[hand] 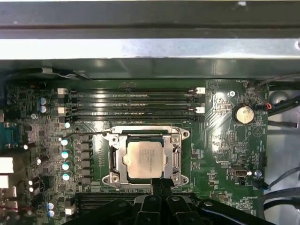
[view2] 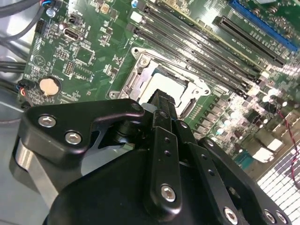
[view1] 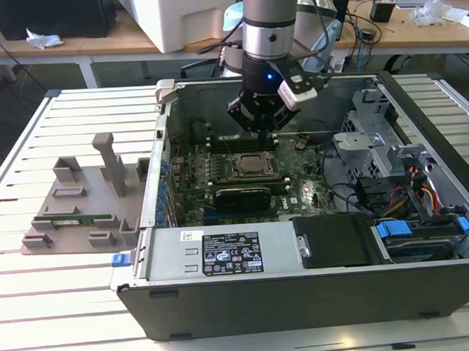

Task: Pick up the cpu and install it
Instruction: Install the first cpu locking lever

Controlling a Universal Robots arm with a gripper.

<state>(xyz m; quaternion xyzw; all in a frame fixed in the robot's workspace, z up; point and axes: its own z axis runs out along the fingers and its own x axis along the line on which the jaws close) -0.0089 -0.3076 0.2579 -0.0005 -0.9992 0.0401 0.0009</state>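
The cpu [hand: 145, 159], a small square chip with a pale silvery top, lies flat inside the silver-framed motherboard socket [hand: 112, 161]. It also shows in the exterior view as the cpu [view1: 253, 165] in the middle of the open computer case [view1: 300, 292]. My gripper [view1: 260, 134] hangs a little above the socket, towards its back edge. The black fingers [hand: 161, 187] are shut together with nothing between them. In the second wrist view the fingertip [view2: 161, 101] covers part of the cpu [view2: 157, 82].
Memory slots [hand: 131, 103] run just behind the socket, and a coin battery [hand: 243, 113] sits on the board. A grey fixture [view1: 81, 204] holding a green memory stick stands at the exterior view's left. A drive cage and cables [view1: 388, 162] fill the case's right side.
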